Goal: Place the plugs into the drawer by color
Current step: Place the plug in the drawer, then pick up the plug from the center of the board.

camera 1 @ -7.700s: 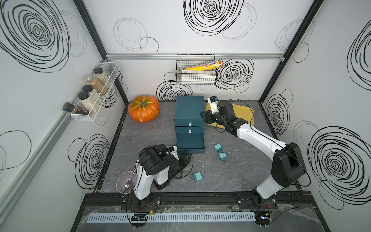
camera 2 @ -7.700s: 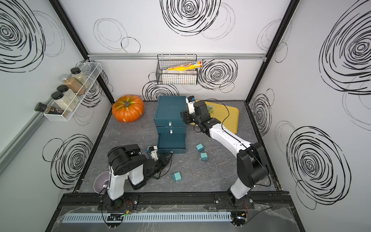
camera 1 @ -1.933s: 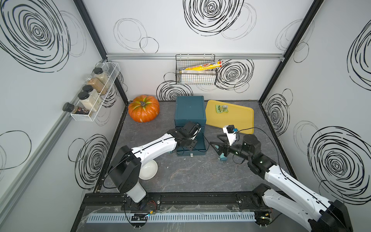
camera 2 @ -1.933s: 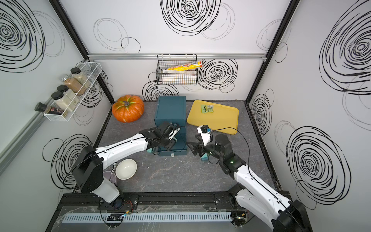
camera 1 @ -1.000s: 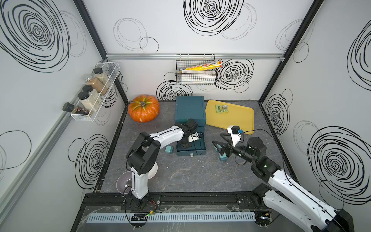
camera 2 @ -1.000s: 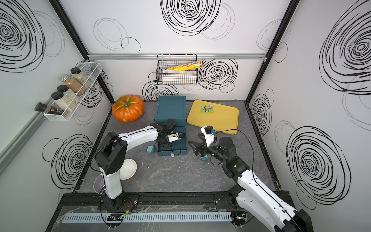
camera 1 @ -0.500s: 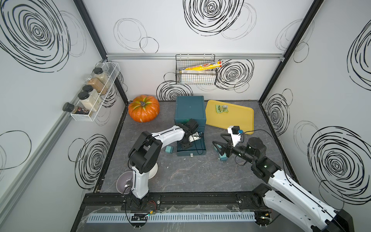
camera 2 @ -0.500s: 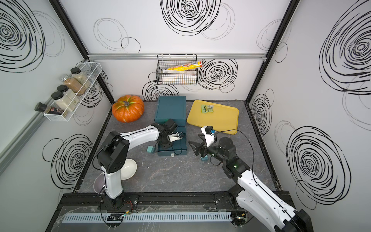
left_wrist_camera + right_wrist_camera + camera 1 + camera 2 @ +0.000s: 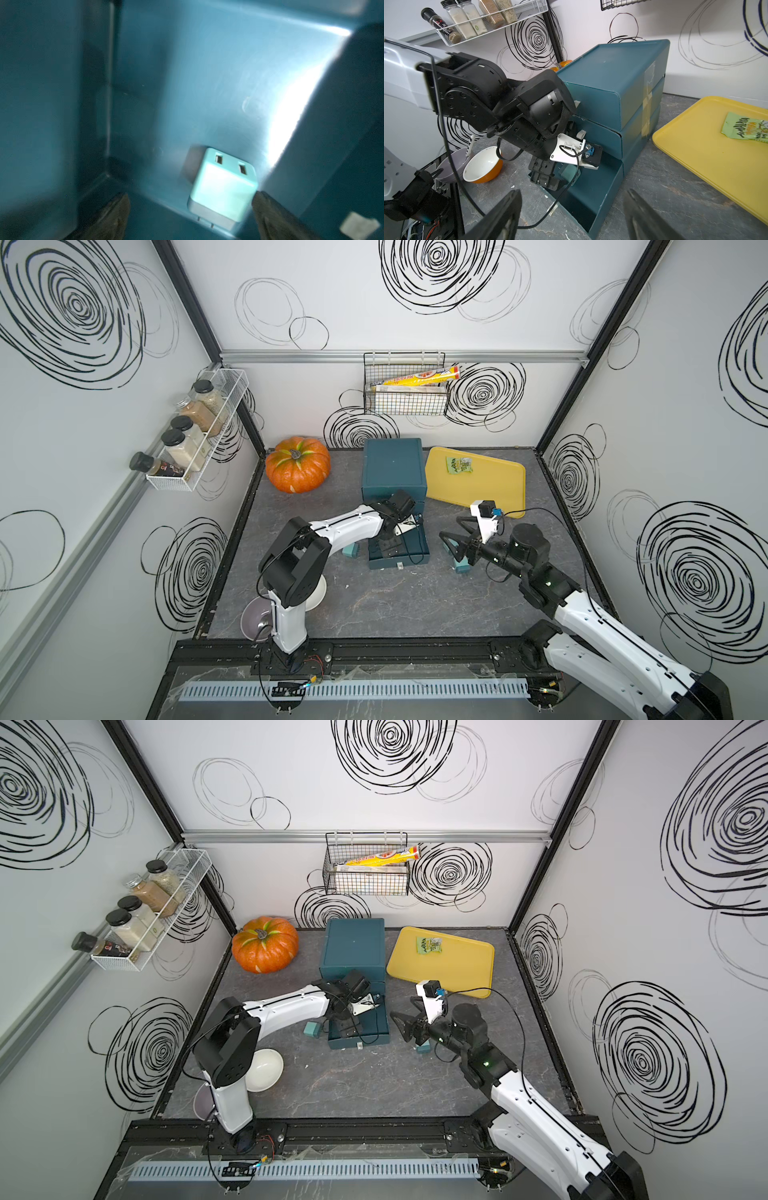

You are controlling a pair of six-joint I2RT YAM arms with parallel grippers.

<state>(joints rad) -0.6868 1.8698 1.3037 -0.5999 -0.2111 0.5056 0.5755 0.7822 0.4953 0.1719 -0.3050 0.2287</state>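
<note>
The dark teal three-drawer cabinet (image 9: 394, 466) stood at the back middle of the grey tabletop (image 9: 386, 605), with its bottom drawer (image 9: 593, 205) pulled out toward the front. The left tool (image 9: 191, 193) reached down into that open drawer. In the left wrist view its jaws stood wide apart with nothing clamped. A small teal cube-shaped plug (image 9: 223, 185) lay on the drawer floor, close against one finger (image 9: 270, 209); the blur hid whether it touched it. The plug's two dark slots faced toward the camera.

The right tool (image 9: 572, 192) hovered beside the open drawer, on the side of the flat yellow plastic tray (image 9: 490, 485). Its jaws were spread wide and held nothing. In both top views a second teal plug (image 9: 461, 568) sat on the tabletop directly below this tool. A third teal plug (image 9: 350, 550) rested on the tabletop just beside the drawer's opposite side, near the left arm.
</note>
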